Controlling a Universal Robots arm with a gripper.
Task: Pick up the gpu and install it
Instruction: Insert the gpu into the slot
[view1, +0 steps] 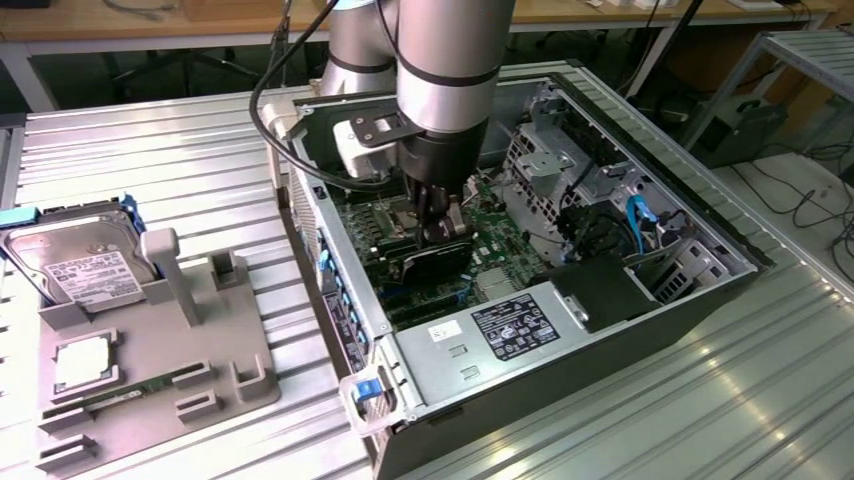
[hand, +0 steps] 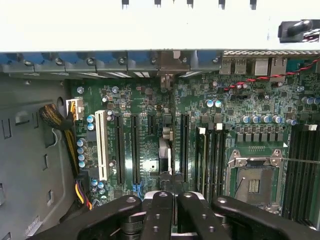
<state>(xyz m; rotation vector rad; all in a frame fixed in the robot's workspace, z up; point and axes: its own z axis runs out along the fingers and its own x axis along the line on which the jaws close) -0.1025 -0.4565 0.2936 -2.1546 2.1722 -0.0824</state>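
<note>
Arm is reaching down into the open PC case (view1: 694, 300), which lies on its side on the ribbed metal table (view1: 174, 160). Gripper (view1: 438, 232) is over the middle of the motherboard (view1: 501, 245), fingers (view1: 430, 215) pinched together on the top edge of the gpu (view1: 434, 262). The card stands on edge below the fingers, its dark fan side facing the near side in the exterior view, bottom edge down at the board's expansion slots; can't tell whether it is fully seated

Wrist view: the two black fingers (hand: 159, 215) are close together on the thin card edge (hand: 165, 150), which runs edge-on away from them toward the case's rear wall. The card sits between the long black expansion slots (hand: 135, 147), with the white slot (hand: 102, 145) off to one side and the bare CPU socket (hand: 255, 175) to the other. Memory slots (hand: 300, 170) sit beyond the socket

Power supply (view1: 514, 325) with its label fills the near end of the case; blue cable (view1: 638, 215) sits in the drive-bay area on the exterior view's right

On the exterior view's left, well apart from the case, a grey parts holder (view1: 234, 365) carries a hard drive (view1: 80, 265) standing tilted, a CPU (view1: 83, 362) lying flat, and a memory stick (view1: 127, 392) near its front edge
</note>
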